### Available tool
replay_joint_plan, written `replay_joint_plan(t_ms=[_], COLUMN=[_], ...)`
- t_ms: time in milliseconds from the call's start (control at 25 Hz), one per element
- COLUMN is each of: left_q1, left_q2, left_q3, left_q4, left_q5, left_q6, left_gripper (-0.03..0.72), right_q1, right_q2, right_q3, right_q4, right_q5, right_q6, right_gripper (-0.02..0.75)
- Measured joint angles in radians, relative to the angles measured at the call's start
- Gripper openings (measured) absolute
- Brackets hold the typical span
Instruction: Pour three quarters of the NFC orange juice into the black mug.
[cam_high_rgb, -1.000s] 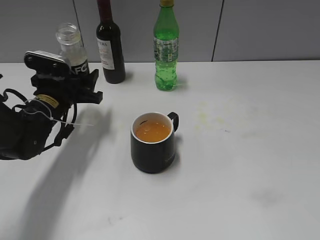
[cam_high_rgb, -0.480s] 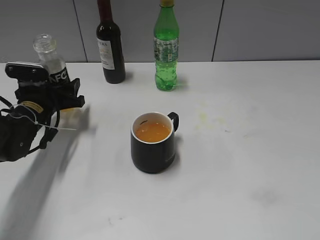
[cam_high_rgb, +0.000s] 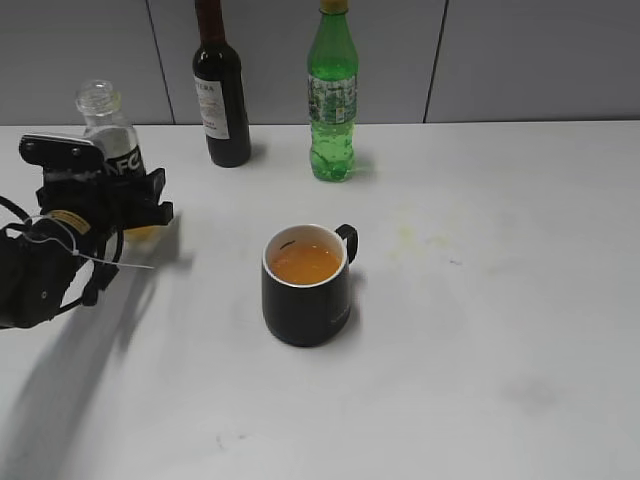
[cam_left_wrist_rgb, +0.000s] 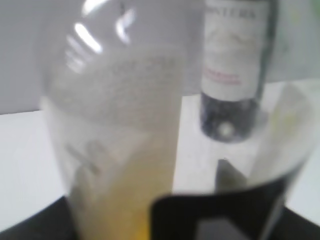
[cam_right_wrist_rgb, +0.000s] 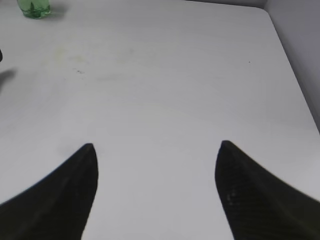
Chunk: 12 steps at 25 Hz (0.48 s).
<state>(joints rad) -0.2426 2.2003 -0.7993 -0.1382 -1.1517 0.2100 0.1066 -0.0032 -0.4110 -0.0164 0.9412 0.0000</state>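
Observation:
The NFC orange juice bottle stands upright at the far left of the table, capless, with a little orange liquid at its bottom. My left gripper is shut on its lower body. In the left wrist view the bottle fills about the left half of the frame, blurred, with juice low down. The black mug sits in the middle of the table, filled with orange juice, handle pointing back right. My right gripper is open and empty over bare table; it does not show in the exterior view.
A tall dark wine bottle and a green soda bottle stand at the back by the wall. The wine bottle also shows in the left wrist view. The soda bottle's base shows in the right wrist view. Faint stains mark the table right of the mug.
My left gripper carried the bottle left, away from the mug, then lowered it slightly. The mug and the right gripper have not moved.

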Motion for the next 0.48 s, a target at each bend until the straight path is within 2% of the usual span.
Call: replay_joint_plan(t_ms=[480], left_q1=[0.000], left_q2=[0.018], left_q3=[-0.009], left_q4=[0.020], left_q5=[0.011], left_q6=[-0.004], left_gripper=[0.470], right_q1=[0.000], right_q2=[0.000], right_q3=[0.000], right_q4=[0.000], right_q5=[0.000], right_q6=[0.000], right_gripper=[0.555])
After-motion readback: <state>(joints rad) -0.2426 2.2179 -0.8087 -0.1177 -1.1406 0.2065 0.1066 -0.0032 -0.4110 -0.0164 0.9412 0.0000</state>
